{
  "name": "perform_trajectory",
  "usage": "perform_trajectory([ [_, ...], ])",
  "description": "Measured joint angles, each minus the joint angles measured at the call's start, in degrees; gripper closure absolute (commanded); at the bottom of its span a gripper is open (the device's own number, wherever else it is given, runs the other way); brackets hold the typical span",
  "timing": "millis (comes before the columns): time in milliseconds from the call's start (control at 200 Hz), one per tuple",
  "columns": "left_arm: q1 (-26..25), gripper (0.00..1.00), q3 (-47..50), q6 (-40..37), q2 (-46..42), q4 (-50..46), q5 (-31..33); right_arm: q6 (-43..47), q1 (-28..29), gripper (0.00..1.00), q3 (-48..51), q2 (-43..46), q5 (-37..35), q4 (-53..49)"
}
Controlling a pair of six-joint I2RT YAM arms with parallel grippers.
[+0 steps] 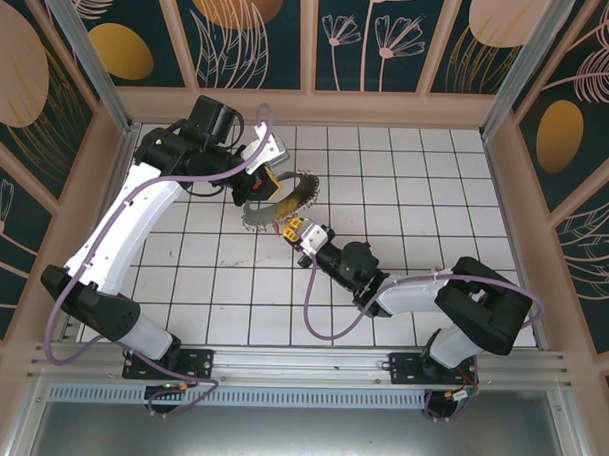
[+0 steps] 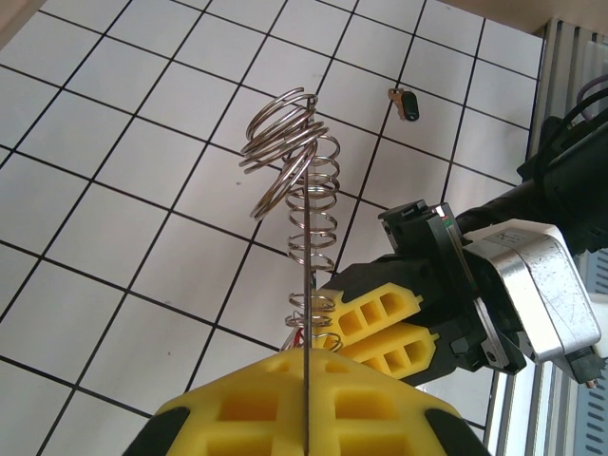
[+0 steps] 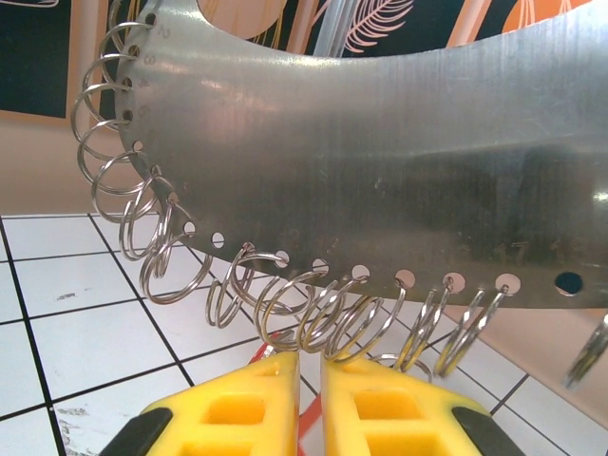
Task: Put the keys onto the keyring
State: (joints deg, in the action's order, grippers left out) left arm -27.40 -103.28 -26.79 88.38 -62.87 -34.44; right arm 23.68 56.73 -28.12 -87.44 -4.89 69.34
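Note:
The keyring [image 1: 283,203] is a silvery metal hoop fringed with small split rings, held up above the tiles. My left gripper [image 1: 269,184] is shut on its rim. In the left wrist view the hoop [image 2: 309,237] stands edge-on, rising from between the closed yellow fingers of the left gripper [image 2: 309,356]. My right gripper [image 1: 294,228] sits just below the hoop, its fingers [image 2: 380,328] touching the rings. In the right wrist view the right gripper [image 3: 311,366] is nearly closed, with a red key [image 3: 306,418] just beyond its fingers, right under the split rings of the keyring [image 3: 380,142].
A small dark key-like piece [image 2: 407,103] lies on the white tiled floor [image 1: 406,192] beyond the hoop. Patterned walls enclose the floor on three sides. The right arm's cable [image 1: 317,308] loops over the tiles near its base.

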Motion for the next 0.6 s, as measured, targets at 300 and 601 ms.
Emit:
perform_trajectory([
  [300,0.00,0.98,0.15,0.00,-0.04,0.02,0.02,-0.02,0.00,0.83,0.00,-0.17,-0.07,0.52],
  [601,0.00,0.98,0.35,0.00,-0.07,0.02,0.07,-0.22,0.02,0.84,1.22,-0.26,-1.53,0.70],
])
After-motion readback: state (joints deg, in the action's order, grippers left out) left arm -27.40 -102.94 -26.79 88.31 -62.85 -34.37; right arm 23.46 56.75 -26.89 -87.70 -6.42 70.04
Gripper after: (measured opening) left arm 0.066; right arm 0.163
